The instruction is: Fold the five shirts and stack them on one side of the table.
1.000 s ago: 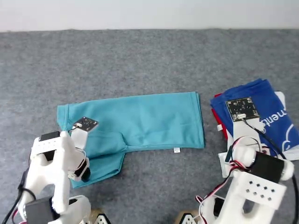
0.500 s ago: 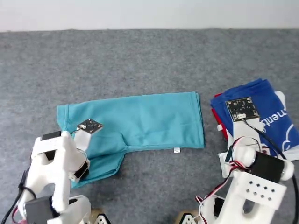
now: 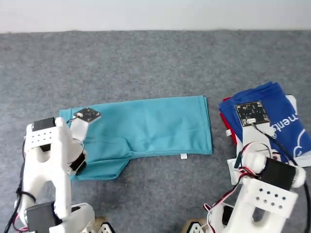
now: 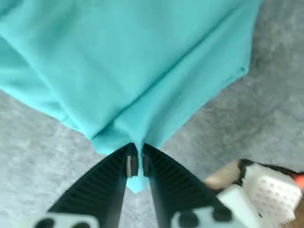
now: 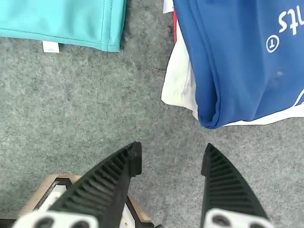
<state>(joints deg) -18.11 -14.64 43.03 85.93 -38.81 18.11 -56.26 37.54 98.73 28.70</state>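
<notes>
A teal shirt [image 3: 146, 126] lies half folded across the middle of the grey table, its left end and sleeve bunched. My left gripper [image 4: 137, 164] is shut on the teal shirt's [image 4: 128, 71] sleeve edge, holding it lifted off the table at the shirt's left end, under the left arm [image 3: 53, 155]. At the right side rests a stack of folded shirts [image 3: 272, 121] with a blue one on top and red and white ones beneath. My right gripper [image 5: 168, 164] hangs open over bare table just in front of the stack's blue shirt [image 5: 242, 61].
The grey carpeted table [image 3: 146, 63] has free room behind the teal shirt. A white tag [image 3: 184, 156] sticks out at the shirt's front hem. A wooden arm base [image 5: 47, 194] sits at the table's near edge.
The left arm rose and drew back toward the left, pulling the teal sleeve with it; the front left flap of the shirt shrank. The right arm kept still.
</notes>
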